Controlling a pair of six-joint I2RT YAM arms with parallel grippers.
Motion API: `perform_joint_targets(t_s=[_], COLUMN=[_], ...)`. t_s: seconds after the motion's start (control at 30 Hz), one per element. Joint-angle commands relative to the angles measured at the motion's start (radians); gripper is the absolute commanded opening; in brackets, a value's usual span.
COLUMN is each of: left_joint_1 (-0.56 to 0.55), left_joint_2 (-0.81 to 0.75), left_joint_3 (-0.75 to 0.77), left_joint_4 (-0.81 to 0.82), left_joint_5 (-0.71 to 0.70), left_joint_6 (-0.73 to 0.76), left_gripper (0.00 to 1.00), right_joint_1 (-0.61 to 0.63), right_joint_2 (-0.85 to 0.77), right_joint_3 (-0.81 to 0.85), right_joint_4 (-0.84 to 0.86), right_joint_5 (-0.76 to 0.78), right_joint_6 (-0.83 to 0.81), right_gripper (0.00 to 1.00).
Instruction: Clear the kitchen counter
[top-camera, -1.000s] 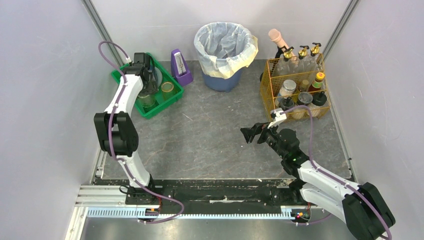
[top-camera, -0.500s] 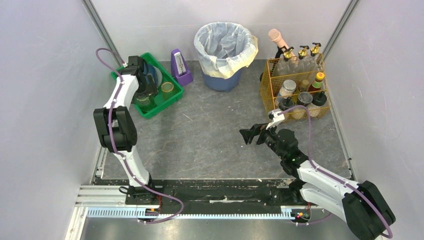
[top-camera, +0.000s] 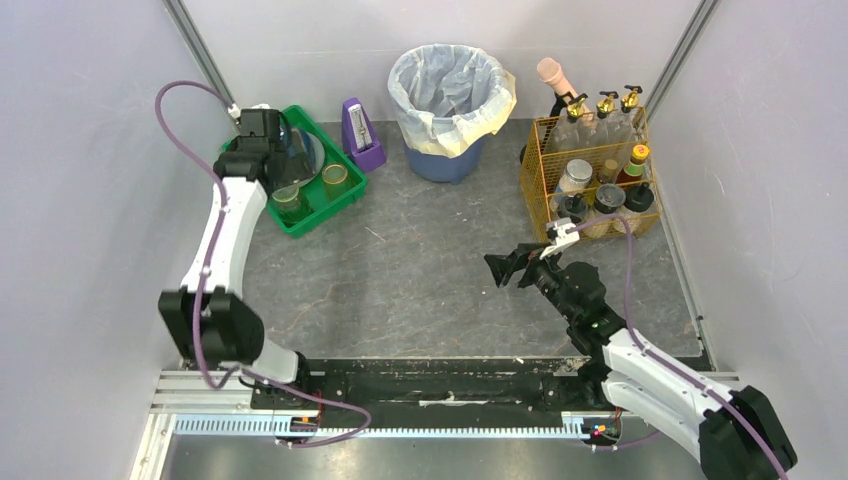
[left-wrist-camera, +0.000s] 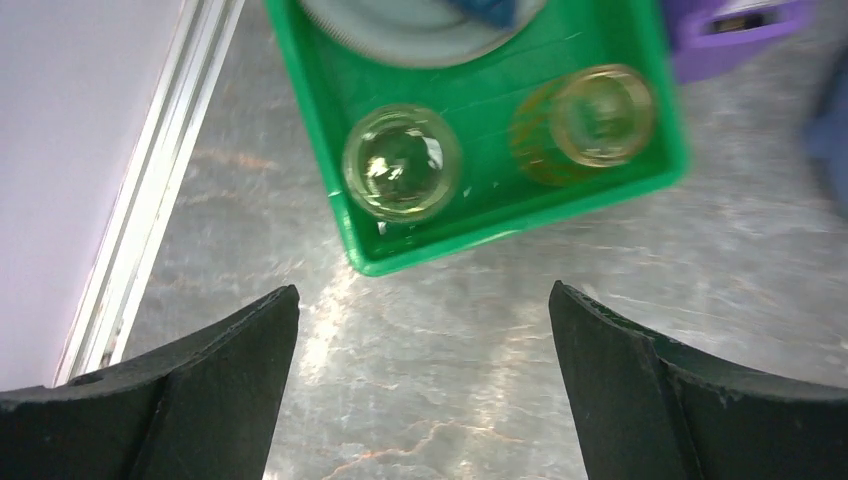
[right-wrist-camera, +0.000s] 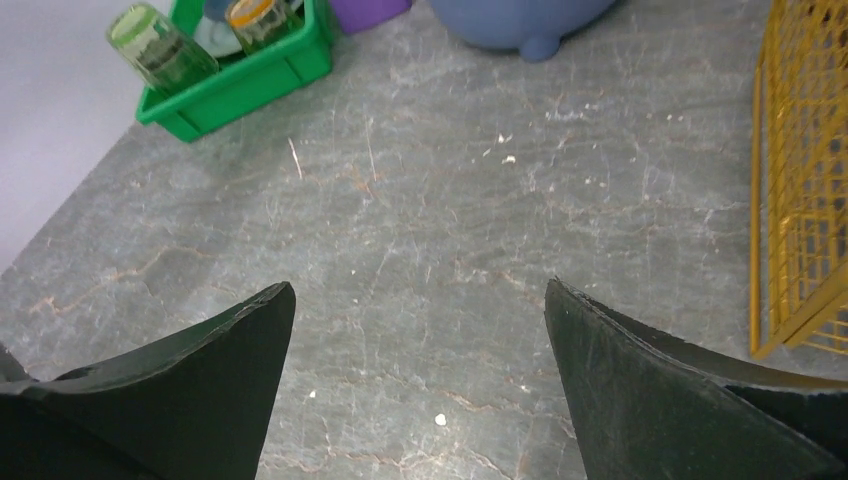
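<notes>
The kitchen counter (top-camera: 420, 270) is a dark-grey veined slab. At its back left a green tray (top-camera: 345, 197) holds a greenish glass (top-camera: 290, 203), an amber glass (top-camera: 334, 180) and a plate (top-camera: 305, 152). My left gripper (top-camera: 268, 160) hangs open above the tray's near end. In the left wrist view its jaws (left-wrist-camera: 423, 300) stand wide apart over bare counter (left-wrist-camera: 450, 380), just short of the tray (left-wrist-camera: 500, 225) and the greenish glass (left-wrist-camera: 402, 162). My right gripper (top-camera: 507, 265) hovers open over the counter's middle right, holding nothing (right-wrist-camera: 420, 300).
A purple metronome (top-camera: 360, 133) stands beside the tray. A lined blue bin (top-camera: 450, 100) is at the back centre. A yellow wire basket (top-camera: 590, 175) of bottles fills the back right. Small white crumbs (right-wrist-camera: 440, 419) lie on the counter. A metal rail (left-wrist-camera: 150, 220) runs along the left edge.
My left gripper opened fully, let go of the greenish glass standing in the tray, and rose away from it while the arm's elbow swung down and left. The right arm barely moved.
</notes>
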Motion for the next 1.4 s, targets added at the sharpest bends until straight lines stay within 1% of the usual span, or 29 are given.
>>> perform_joint_targets(t_s=[0.0,0.1,0.23,0.3,0.37,0.47,0.63,0.8,0.9,0.97,1.07,1.23,1.3,1.37], left_joint_1=[-0.125,-0.179,-0.185,-0.185,-0.185,-0.185,-0.185,-0.186,-0.186,-0.186,-0.186,-0.186,-0.186,-0.186], left_joint_2=[-0.235,-0.411,-0.71,-0.852,-0.989,-1.168,-1.359,-1.474,-1.525,-1.544,-1.546,-1.526,-1.515,-1.506], left_joint_3=[-0.051,-0.144,-0.312,-0.398,-0.493,-0.617,-0.743,-0.814,-0.852,-0.873,-0.872,-0.878,-0.879,-0.879], left_joint_4=[0.087,0.146,0.259,0.311,0.357,0.406,0.448,0.481,0.494,0.506,0.495,0.498,0.499,0.504], left_joint_5=[-0.015,0.028,0.106,0.114,0.115,0.1,0.009,-0.056,-0.082,-0.104,-0.133,-0.137,-0.13,-0.124], left_joint_6=[0.04,0.036,0.016,0.005,-0.01,-0.024,-0.013,-0.032,-0.043,-0.046,-0.042,-0.036,-0.038,-0.038], left_gripper=[1.0,1.0,1.0,1.0,1.0,1.0,1.0,1.0,1.0,1.0,1.0,1.0,1.0,1.0], right_joint_1=[0.004,0.004,0.005,0.004,0.005,0.003,0.004,0.004,0.005,0.004,0.004,0.004,0.005,0.005], right_joint_2=[-0.079,-0.14,-0.222,-0.259,-0.3,-0.384,-0.538,-0.678,-0.749,-0.794,-0.864,-0.972,-0.976,-0.978], right_joint_3=[0.06,0.127,0.214,0.261,0.301,0.329,0.331,0.31,0.235,0.179,0.12,0.059,0.056,0.05], right_joint_4=[-0.063,-0.177,-0.342,-0.44,-0.529,-0.606,-0.661,-0.651,-0.586,-0.533,-0.459,-0.387,-0.38,-0.371], right_joint_5=[0.071,0.14,0.261,0.321,0.385,0.485,0.642,0.777,0.85,0.866,0.876,0.939,0.959,0.947], right_joint_6=[-0.035,-0.062,-0.082,-0.087,-0.091,-0.126,-0.237,-0.36,-0.418,-0.431,-0.473,-0.517,-0.524,-0.524], right_gripper=[0.98,0.98,0.98,0.98,0.98,0.98,0.98,0.98,0.98,0.98,0.98,0.98,0.98,0.98])
